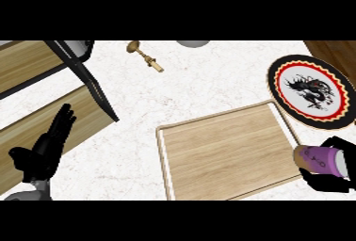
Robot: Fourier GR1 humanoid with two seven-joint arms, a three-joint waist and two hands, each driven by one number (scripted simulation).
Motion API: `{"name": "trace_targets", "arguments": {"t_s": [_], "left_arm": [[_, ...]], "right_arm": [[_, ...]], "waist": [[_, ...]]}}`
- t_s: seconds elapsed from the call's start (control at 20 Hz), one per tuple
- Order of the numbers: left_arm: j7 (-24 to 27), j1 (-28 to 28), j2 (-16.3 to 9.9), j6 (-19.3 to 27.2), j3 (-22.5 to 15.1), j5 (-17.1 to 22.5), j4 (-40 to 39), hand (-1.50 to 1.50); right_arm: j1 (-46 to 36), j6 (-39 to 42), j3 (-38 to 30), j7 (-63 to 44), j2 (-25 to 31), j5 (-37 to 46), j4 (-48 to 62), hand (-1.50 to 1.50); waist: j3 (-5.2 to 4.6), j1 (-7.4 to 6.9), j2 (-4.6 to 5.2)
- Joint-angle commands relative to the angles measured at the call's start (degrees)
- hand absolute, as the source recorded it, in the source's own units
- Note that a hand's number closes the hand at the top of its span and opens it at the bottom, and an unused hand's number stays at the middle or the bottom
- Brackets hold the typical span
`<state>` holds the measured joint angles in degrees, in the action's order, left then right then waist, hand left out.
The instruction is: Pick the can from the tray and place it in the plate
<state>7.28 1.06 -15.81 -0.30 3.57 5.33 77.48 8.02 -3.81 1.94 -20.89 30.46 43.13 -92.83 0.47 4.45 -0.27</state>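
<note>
At tray's (pixel 222 155) right edge, right hand (pixel 332 182) curled round purple can (pixel 321 160), left hand (pixel 43 149) spread.

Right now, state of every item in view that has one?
can: on its side, held off the tray's right edge
right hand: fingers curled round the can
left hand: open, resting at left, holding nothing
tray: flat on counter, nothing on it
plate: on counter, nothing on it
brass piece: lying on its side
</note>
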Motion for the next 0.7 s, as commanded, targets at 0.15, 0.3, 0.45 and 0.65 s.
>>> {"name": "trace_targets", "arguments": {"t_s": [0.15,0.3,0.45,0.65], "left_arm": [[0.3,-1.6,-0.6,0.2,0.9,0.0,0.2,0.0],[1.0,-0.9,0.7,-0.1,-0.8,-0.7,0.2,0.0],[1.4,0.0,1.1,-0.2,-1.9,-1.7,0.6,0.0],[-1.3,0.1,1.5,-0.7,-2.4,-1.1,1.8,0.0]], "right_arm": [[3.9,-1.4,-20.6,23.3,13.1,-15.9,11.8,1.5],[3.3,2.4,-29.1,33.8,18.8,-23.9,16.8,1.5],[3.2,2.2,-34.9,45.3,21.5,-26.3,27.9,1.5],[-1.0,2.6,-40.8,54.6,25.1,-29.6,37.0,1.5]], "waist": [[0.15,-0.18,-0.19],[-0.14,-0.83,-0.2],[-0.14,-2.83,0.19],[-0.26,-4.39,0.23]]}}
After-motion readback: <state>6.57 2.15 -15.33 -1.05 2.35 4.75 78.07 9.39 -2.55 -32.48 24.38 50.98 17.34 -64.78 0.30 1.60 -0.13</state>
